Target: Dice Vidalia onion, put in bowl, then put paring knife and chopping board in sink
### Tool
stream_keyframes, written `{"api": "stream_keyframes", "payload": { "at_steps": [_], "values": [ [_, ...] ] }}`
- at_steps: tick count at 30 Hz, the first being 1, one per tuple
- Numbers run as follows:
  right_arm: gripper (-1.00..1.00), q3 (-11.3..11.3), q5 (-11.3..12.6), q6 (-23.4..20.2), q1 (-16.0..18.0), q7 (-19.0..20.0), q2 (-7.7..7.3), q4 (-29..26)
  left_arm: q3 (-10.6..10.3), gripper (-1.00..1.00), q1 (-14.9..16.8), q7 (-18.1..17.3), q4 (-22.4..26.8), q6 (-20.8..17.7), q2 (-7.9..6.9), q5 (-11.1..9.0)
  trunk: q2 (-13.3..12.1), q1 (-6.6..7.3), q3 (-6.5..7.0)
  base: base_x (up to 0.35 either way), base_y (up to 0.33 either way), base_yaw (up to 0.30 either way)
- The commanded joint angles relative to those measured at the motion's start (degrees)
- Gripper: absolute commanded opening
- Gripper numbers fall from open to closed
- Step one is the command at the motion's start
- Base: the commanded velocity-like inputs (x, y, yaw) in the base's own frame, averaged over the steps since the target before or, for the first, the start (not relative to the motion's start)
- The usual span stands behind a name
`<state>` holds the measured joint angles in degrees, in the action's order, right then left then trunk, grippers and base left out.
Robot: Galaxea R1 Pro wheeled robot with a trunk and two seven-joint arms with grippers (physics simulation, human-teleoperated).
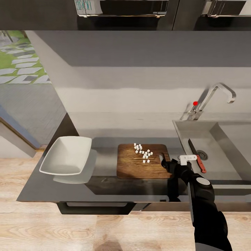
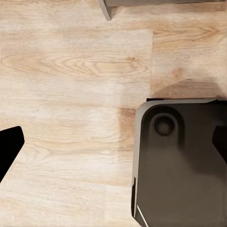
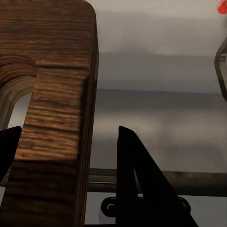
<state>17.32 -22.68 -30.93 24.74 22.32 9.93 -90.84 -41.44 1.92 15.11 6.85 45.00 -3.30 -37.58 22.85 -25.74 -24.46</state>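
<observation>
The dark brown chopping board (image 1: 139,164) lies on the grey countertop (image 1: 104,148) with several small white diced onion pieces (image 1: 143,153) on its far half. My right gripper (image 1: 164,161) is at the board's slot-handle end. In the right wrist view the gripper (image 3: 68,130) is open and straddles the board's end bar (image 3: 56,109), with a gap between the wood and one dark finger (image 3: 137,179). The paring knife (image 1: 197,157), dark blade and red handle, lies in the sink (image 1: 216,134) beside the drain. The white bowl (image 1: 66,155) stands left of the board. My left gripper (image 2: 118,137) is open over the floor.
A chrome tap (image 1: 214,94) with a red knob (image 1: 195,103) stands behind the sink. Dark upper cabinets (image 1: 125,14) hang over the counter. Light wood floor (image 2: 71,71) and my dark base (image 2: 179,165) lie below the left gripper. The counter ends just left of the bowl.
</observation>
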Motion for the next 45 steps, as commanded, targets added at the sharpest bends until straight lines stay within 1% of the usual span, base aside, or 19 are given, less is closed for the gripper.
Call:
{"api": "stream_keyframes", "payload": {
  "at_steps": [1,12,31,45],
  "values": [
    [-1.0,0.13,-1.84,-0.09,0.04,0.62,0.06,2.14,-0.48,1.0,0.01,0.53,0.09,0.07,-0.03,-0.04,0.07,-0.05,-0.09,0.0,0.0,0.0],
    [-1.0,0.08,-1.84,-0.09,0.04,0.62,0.06,2.16,-0.48,1.0,0.01,0.55,0.09,0.06,-0.03,-0.03,0.07,-0.05,-0.04,0.0,0.0,0.0],
    [-1.0,0.08,-1.84,-0.09,0.04,0.62,0.06,2.16,-0.48,1.0,0.01,0.53,0.09,0.06,-0.03,0.04,0.07,-0.05,1.46,0.001,0.0,0.0],
    [-1.0,0.08,-1.84,-0.09,0.04,0.69,0.06,2.18,-0.48,1.0,0.01,0.53,0.09,0.02,-0.03,0.02,0.07,-0.05,2.69,0.161,0.0,0.0]
  ]
}}
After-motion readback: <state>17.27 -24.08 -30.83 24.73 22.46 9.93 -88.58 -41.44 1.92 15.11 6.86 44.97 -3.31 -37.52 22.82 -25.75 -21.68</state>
